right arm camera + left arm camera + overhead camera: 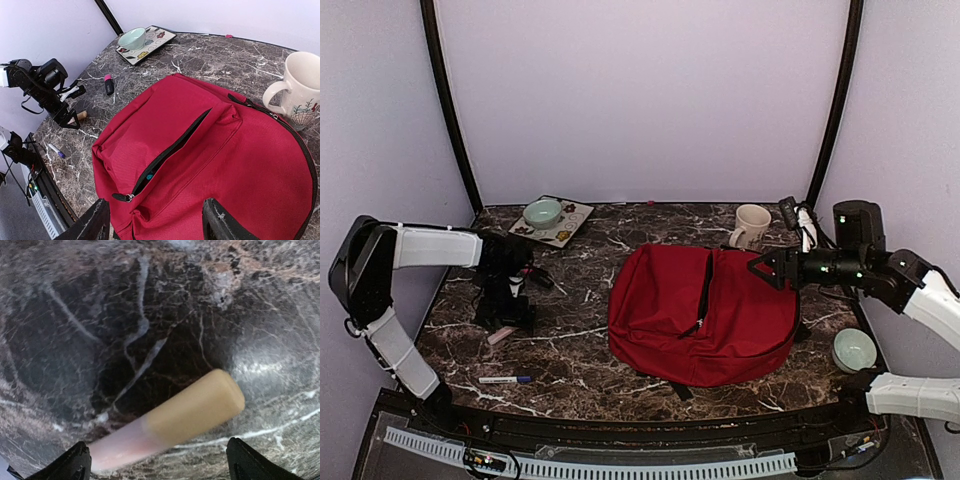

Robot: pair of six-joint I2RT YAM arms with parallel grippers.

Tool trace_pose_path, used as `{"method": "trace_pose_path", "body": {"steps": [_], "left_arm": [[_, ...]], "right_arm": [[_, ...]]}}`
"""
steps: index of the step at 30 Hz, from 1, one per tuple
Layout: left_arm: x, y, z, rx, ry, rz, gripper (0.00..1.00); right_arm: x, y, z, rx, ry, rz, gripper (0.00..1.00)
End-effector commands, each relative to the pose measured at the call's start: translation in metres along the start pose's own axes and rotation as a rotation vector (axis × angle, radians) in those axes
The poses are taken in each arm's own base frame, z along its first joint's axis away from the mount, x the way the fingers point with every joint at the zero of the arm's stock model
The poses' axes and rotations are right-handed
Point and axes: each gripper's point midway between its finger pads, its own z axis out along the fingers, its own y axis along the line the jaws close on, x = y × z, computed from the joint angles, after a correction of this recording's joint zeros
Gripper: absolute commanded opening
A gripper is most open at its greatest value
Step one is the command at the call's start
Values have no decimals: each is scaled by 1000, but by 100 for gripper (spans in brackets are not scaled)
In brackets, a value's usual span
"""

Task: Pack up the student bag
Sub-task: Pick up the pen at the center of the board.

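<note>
Dark marble tabletop (pixel 580 360) under pale walls, and your student bag (pixel 720 320) lies flat right of centre, its front pocket slit (pixel 172 150) unzipped. Your left jaws stand wide apart over a small stick (pixel 190 410) with a tan cap and a pinkish body, lying slantwise between the fingertips (pixel 75 462). It looks round, so if you close off-centre or on the slant it may well roll or squirt out sideways. Your right jaws hover apart above the bag, gripping nothing, so that soft slit has nothing propping it wide, and the stick could snag on its lip. Watch the mug (pixel 752 224) just beside the bag's far edge; a tug on the fabric could nudge it.
</note>
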Motion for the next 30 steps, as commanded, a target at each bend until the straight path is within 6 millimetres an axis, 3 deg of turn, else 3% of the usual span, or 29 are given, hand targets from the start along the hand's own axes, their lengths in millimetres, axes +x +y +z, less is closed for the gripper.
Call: {"method": "trace_pose_path", "body": {"steps": [1, 5, 11, 22, 25, 30], "left_arm": [[-9, -9, 14, 36, 46, 84, 93], [-12, -14, 18, 98, 47, 68, 82], [-5, -13, 20, 115, 64, 35, 48], [8, -25, 13, 218, 57, -74, 12], [8, -31, 7, 255, 48, -114, 6], [3, -47, -14, 333, -7, -161, 4]], "right_arm": [[-12, 2, -2, 1, -17, -42, 64], [-13, 3, -3, 3, -14, -54, 64], [-12, 4, -1, -5, -13, -73, 64], [-11, 4, 9, -25, 9, -75, 64], [-9, 1, 9, -12, 12, -74, 64], [-6, -4, 9, 10, 0, -73, 64]]}}
